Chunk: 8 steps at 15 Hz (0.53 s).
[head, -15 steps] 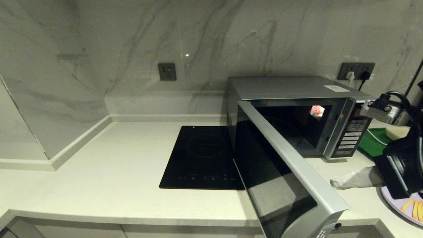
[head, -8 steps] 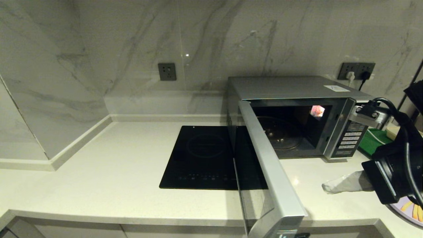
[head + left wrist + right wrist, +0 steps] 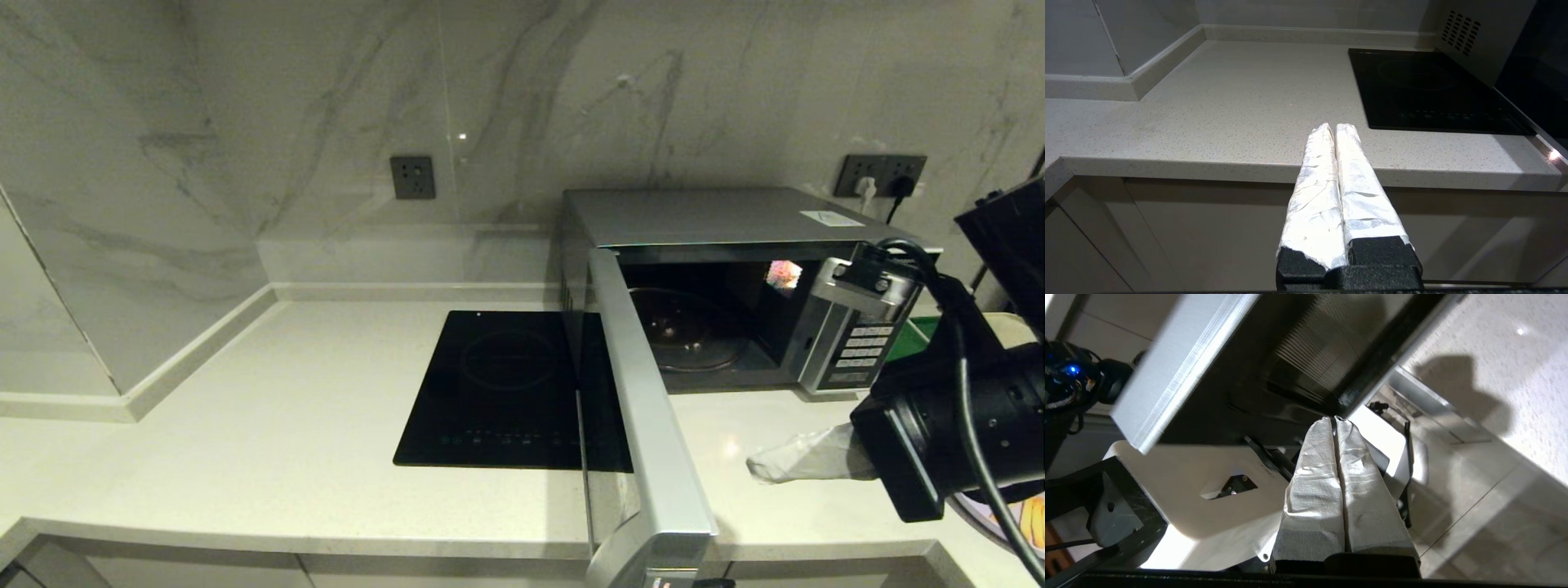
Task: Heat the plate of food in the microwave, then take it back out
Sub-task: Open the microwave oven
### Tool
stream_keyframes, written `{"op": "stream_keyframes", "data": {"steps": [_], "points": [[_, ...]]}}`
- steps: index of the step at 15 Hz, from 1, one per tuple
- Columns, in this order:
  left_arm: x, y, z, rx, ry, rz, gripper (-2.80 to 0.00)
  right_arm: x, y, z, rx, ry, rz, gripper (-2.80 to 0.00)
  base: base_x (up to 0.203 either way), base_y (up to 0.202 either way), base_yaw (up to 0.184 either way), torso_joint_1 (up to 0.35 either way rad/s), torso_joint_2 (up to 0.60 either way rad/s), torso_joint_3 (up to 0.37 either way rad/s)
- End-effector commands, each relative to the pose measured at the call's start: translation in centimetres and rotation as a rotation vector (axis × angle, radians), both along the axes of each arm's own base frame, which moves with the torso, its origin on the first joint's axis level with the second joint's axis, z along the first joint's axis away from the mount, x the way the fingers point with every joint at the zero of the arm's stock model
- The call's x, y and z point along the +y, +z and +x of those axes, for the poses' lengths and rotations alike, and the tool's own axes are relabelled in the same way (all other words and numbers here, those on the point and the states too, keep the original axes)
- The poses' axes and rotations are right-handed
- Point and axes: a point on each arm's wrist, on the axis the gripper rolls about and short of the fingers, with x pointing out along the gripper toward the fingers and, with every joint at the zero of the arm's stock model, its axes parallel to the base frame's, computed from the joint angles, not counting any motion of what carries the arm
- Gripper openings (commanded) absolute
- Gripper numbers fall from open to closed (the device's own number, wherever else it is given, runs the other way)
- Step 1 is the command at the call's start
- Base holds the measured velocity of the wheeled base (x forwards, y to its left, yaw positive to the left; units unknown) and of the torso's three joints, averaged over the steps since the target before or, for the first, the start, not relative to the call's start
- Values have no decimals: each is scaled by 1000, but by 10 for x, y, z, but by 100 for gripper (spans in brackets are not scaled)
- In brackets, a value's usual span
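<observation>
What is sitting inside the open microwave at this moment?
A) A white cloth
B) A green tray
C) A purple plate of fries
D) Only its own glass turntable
D: through the open door of the microwave, the head view shows only the bare glass turntable; the plate of food lies on the counter at the far right.

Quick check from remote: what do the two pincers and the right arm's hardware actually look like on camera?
Both the left pincer and right pincer have long tapered fingers wrapped in crinkled white tape on black bases. The right arm is black, with a black cable looped to a silver connector.
</observation>
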Motion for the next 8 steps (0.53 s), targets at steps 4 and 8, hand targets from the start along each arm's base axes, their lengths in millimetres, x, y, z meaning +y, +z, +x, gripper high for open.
{"op": "stream_keyframes", "data": {"steps": [4,8], "points": [[0,0,0,-2,1,-1,-280,27,-12,2,-6,47,-61,-280,0,0,0,0,0,0],[0,0,0,-1,1,-1,-280,24,-14,1,-8,22,-82,-280,0,0,0,0,0,0]]}}
